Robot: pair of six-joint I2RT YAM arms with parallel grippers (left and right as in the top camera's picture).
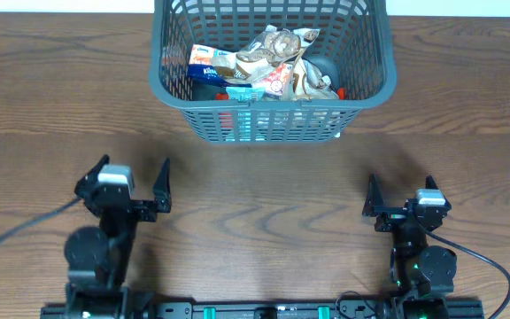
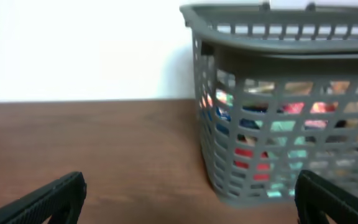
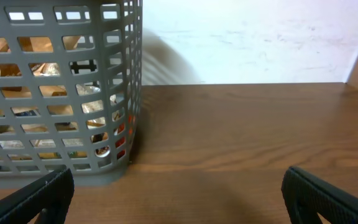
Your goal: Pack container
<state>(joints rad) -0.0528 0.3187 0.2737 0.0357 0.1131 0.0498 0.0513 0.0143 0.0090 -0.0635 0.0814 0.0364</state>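
Note:
The container, a dark grey slatted basket, stands at the table's far middle with several snack packs piled inside. Its wall fills the right of the left wrist view and the left of the right wrist view, with coloured packs showing through the slats. My left gripper sits near the front left, open and empty, well short of the basket. At the front right my right gripper is also open with nothing between its fingers. Only bare wood lies between each pair of fingertips.
The brown wooden table stretches between the basket and both arms. A white wall rises behind the table's far edge. Cables run from both grippers out to the sides.

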